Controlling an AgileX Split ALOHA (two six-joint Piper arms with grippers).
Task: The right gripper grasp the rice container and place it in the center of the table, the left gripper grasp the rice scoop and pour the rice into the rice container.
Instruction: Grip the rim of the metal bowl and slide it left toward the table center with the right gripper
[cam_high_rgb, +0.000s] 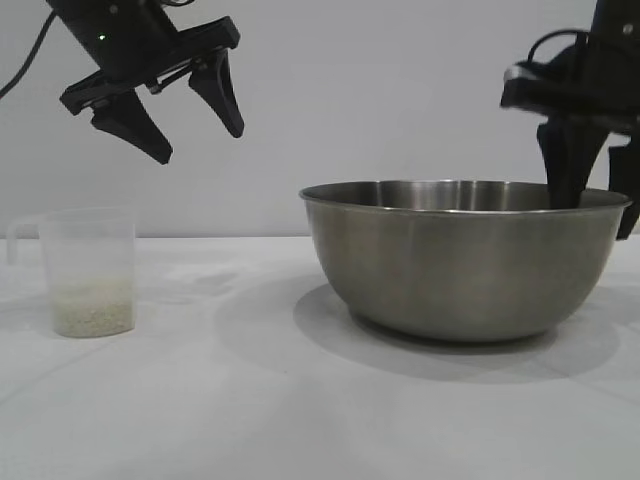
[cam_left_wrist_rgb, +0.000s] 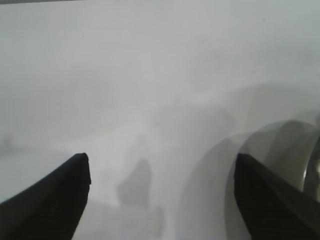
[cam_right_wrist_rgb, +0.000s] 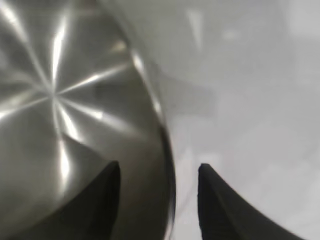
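Observation:
The rice container (cam_high_rgb: 460, 260), a big steel bowl, stands on the white table (cam_high_rgb: 250, 410) right of centre. My right gripper (cam_high_rgb: 598, 195) straddles its right rim, one finger inside and one outside. In the right wrist view the rim (cam_right_wrist_rgb: 167, 145) runs between the two fingers of the right gripper (cam_right_wrist_rgb: 160, 170) with a gap on each side, so it is open. The rice scoop (cam_high_rgb: 90, 270), a clear cup, sits at the far left with rice (cam_high_rgb: 92, 315) in its bottom. My left gripper (cam_high_rgb: 200, 143) hangs open and empty, high above the table between scoop and bowl.
In the left wrist view the left gripper (cam_left_wrist_rgb: 162, 160) looks down on bare tabletop (cam_left_wrist_rgb: 150, 75), with the bowl's edge (cam_left_wrist_rgb: 300, 150) beside one finger. A plain white wall stands behind the table.

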